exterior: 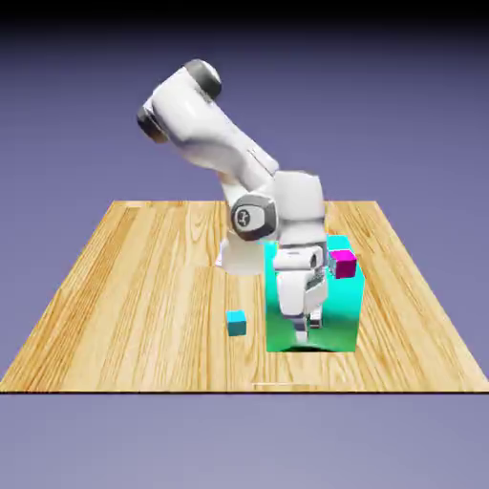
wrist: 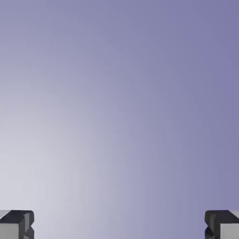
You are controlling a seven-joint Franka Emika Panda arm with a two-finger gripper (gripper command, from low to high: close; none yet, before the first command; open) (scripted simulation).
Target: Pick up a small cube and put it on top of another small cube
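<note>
Arm bent low over the wooden table (exterior: 124, 287), gripper (exterior: 304, 329) pointed outward, away from the table, in front of the big teal block (exterior: 339, 315) as the exterior view shows it. Fingers (wrist: 16, 224) spread as wide as they go, nothing between them. Only plain blue-violet haze seen from the hand view, one grey tip in each bottom corner. Small cyan cube (exterior: 236, 323) sat on the boards to the exterior view's left of the teal block, near it but apart, and clear of the gripper. Magenta-topped cube (exterior: 343, 263) perched on top of the teal block, toward its right edge. No contact seen between gripper and either small cube.
</note>
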